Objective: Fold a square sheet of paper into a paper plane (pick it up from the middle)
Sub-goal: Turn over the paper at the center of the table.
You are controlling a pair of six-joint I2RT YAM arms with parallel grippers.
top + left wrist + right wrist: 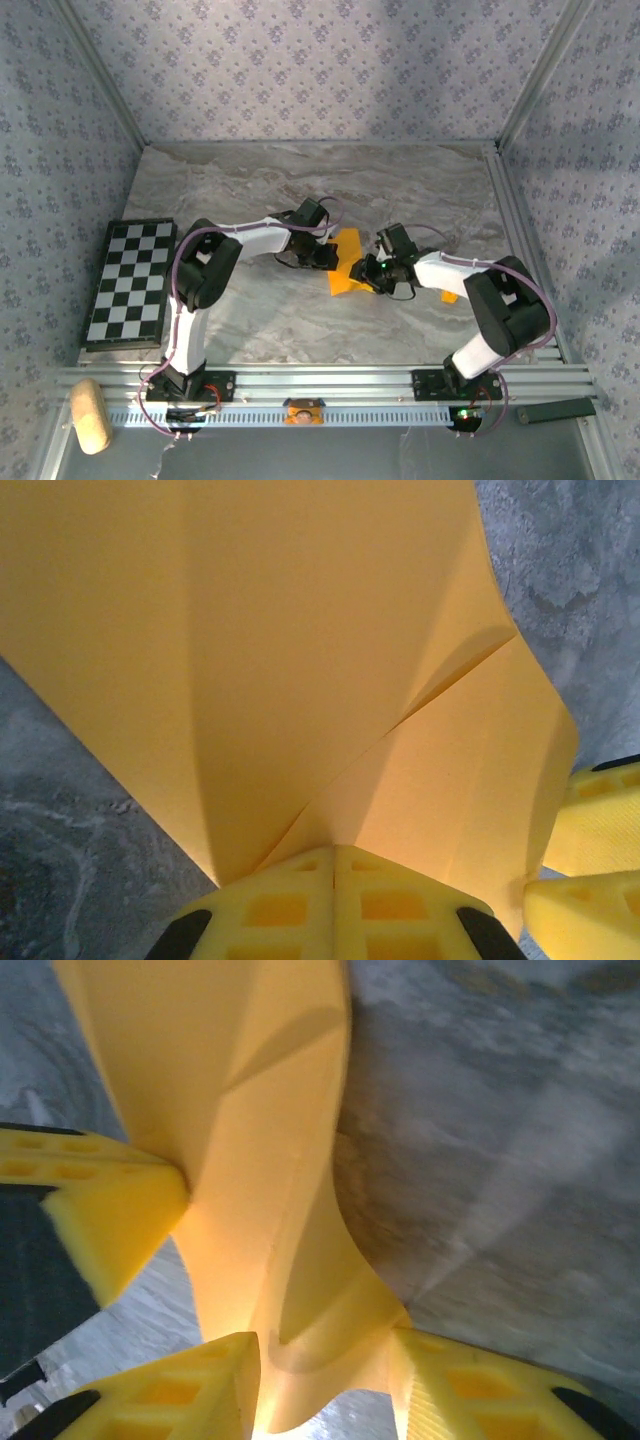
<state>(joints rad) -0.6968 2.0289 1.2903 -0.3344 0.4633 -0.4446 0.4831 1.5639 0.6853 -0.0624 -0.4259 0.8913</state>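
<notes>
Over the middle of the bench, the left tool is clenched on the half-folded sheet of paper, likely anchoring its crease, while the right tool stands parted, loosely straddling its right edge.

The table has a grey-beige marbled top. A black-and-white chequered board lies flat on it, well apart from the left pincer, far out to its left. A tiny orange bit lies to the right of the right pincer, beside its arm. Between the two pincers is the folded orange-yellow paper. I cannot tell if it touches the top.
</notes>
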